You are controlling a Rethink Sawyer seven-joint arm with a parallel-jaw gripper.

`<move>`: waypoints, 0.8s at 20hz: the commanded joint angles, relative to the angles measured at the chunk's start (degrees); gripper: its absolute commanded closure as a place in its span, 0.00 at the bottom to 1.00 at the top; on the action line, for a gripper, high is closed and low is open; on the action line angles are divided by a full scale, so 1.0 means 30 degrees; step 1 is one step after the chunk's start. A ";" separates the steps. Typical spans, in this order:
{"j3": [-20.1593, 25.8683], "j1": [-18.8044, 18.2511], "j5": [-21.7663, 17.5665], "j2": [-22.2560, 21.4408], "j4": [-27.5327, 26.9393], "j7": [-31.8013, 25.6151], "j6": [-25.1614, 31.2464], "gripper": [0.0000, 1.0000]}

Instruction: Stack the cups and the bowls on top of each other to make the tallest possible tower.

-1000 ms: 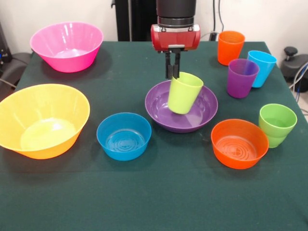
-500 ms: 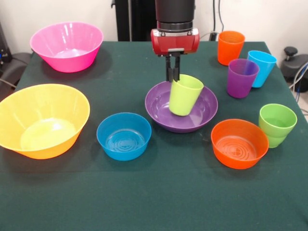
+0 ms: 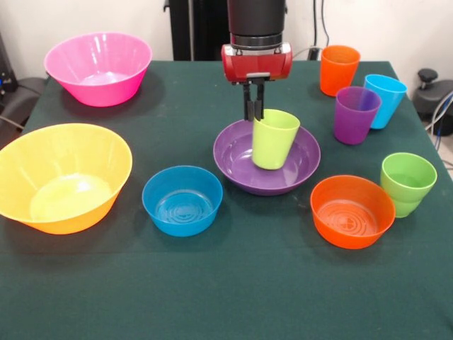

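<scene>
- The claw [image 3: 255,112] pinches the left rim of the lime-yellow cup [image 3: 274,139], which is upright with a slight tilt.
- The cup sits inside the wide purple bowl [image 3: 237,164] at mid-table.
- The small blue bowl [image 3: 182,200] and the orange bowl [image 3: 352,211] flank the purple bowl's near side.
- The remaining cups stand at one end of the table [image 3: 233,290].

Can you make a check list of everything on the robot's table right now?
Surface: dark green cloth, flat.
Job's things: lime cup upright in the purple bowl. Pink bowl, yellow bowl, blue bowl and orange bowl stand apart, empty. Orange cup, purple cup, light blue cup and green cup stand upright on the right.
Clutter: nothing seen.
Tool: tool shut on the lime cup's rim.
Cables: cables down the back wall and at the right edge.
Surroundings: pale wall; dark gear at both sides.
</scene>
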 commanded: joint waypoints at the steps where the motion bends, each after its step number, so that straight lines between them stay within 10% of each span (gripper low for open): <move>1: 0.3575 -0.0420 -0.0416 0.0109 -0.1740 -0.3667 0.0688 1.00; 12: 0.3432 -0.0316 -0.1151 0.0323 -0.1961 -0.3342 0.0715 1.00; 13: 0.3488 -0.0315 -0.1206 0.0281 -0.1967 -0.3346 0.0769 0.00; 16: 0.3512 -0.0307 -0.1200 0.0264 -0.1950 -0.3394 0.0841 0.00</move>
